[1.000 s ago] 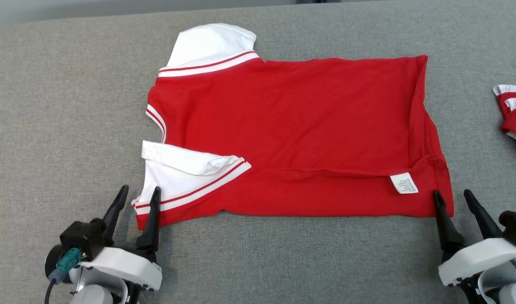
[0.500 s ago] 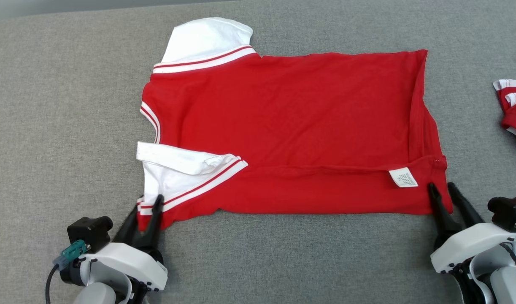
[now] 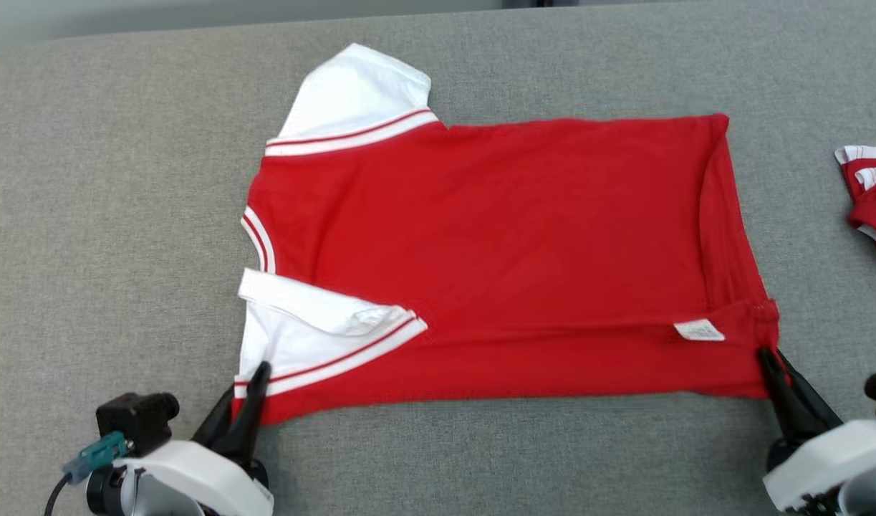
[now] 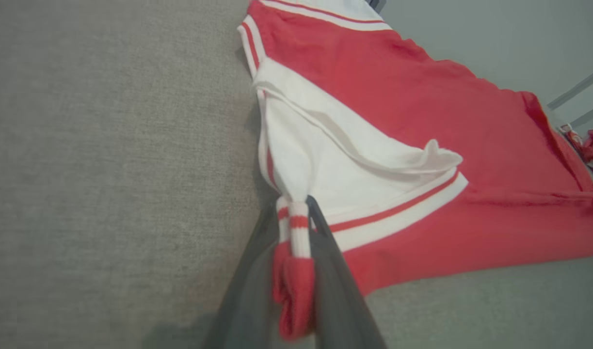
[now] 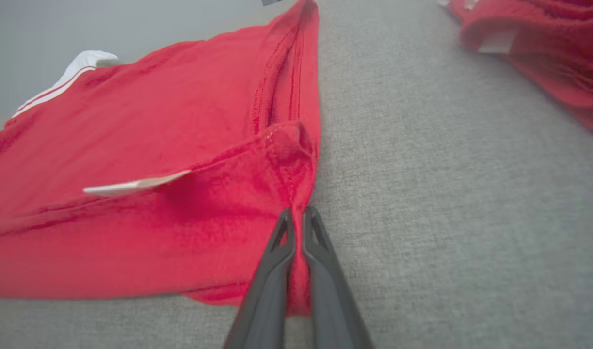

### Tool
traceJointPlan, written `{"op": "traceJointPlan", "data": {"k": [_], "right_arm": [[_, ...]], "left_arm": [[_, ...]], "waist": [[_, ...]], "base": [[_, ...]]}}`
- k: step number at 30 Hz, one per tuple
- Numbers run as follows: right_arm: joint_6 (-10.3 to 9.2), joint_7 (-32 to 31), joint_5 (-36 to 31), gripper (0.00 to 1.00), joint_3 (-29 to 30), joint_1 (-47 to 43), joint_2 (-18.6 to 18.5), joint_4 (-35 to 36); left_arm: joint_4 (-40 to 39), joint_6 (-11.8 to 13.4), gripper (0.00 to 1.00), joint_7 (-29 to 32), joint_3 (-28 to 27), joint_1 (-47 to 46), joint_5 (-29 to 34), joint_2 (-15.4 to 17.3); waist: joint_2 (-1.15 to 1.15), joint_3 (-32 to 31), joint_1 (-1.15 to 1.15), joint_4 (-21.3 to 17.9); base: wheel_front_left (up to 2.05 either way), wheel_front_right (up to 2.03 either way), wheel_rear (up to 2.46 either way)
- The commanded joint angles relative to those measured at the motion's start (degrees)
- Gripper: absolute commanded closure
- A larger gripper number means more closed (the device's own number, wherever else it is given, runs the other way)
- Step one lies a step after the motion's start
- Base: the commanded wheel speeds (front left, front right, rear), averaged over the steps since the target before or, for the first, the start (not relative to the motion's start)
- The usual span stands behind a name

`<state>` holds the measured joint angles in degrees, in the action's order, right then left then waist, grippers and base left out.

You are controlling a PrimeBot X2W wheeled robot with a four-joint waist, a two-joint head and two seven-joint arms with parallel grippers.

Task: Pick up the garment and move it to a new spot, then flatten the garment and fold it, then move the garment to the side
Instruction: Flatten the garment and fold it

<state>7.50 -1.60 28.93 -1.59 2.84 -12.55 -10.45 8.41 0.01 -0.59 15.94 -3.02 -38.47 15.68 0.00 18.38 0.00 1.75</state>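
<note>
The left claw [image 3: 248, 383] is pinching shut on the near corner of the red shirt [image 3: 495, 251]. In the left wrist view a bunch of red and white striped edge is sitting squeezed between its two dark fingers [image 4: 325, 252]. The right claw [image 3: 767, 355] is likewise clamping, fingers almost touching, on the near bottom corner of the shirt. The white label [image 3: 699, 330] is lying just ahead of it and to its inner side.

The shirt is lying spread on the grey cloth surface [image 3: 108, 215], stretching away in front of both claws. Its long axis is running straight from one claw across to the other, with the neck and sleeves at the left claw's end and the bottom edge at the right claw's end. The white sleeve [image 3: 316, 330] is lying folded over just beyond the left claw. The other sleeve [image 3: 359, 89] is sticking out at the far edge, well ahead of it. Another red and white garment [image 3: 871, 193] is lying crumpled off to the outer side of the right claw, apart from the shirt.

Each claw is holding its own end of the near edge, so neither is having to reach across. To my eye they are getting ready to let go of that edge together. The far edge is lying directly ahead of both, so the pull would need to go evenly back towards me.
</note>
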Motion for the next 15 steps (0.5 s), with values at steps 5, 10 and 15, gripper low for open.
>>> {"op": "traceJointPlan", "data": {"k": [5,10,15], "right_arm": [[-0.02,-3.2,-1.1,1.0,4.7,-5.7,0.5,6.1],[-0.02,-5.5,-2.9,0.0,6.0,-6.7,2.5,8.0],[-0.02,-3.6,-5.5,0.0,8.2,-4.8,3.7,9.9]], "left_arm": [[-8.8,3.9,1.0,3.1,-0.9,5.6,0.0,2.2],[-11.5,5.7,0.0,4.3,0.5,6.2,1.7,2.2],[-12.3,7.5,0.0,-1.9,-0.6,3.9,4.8,0.8]], "waist": [[0.0,-0.4,0.0,0.3],[0.0,-0.4,0.0,0.3],[0.0,-1.0,0.0,0.3]], "base": [[0.0,0.0,0.0],[0.0,0.0,0.0],[0.0,0.0,0.0]]}}
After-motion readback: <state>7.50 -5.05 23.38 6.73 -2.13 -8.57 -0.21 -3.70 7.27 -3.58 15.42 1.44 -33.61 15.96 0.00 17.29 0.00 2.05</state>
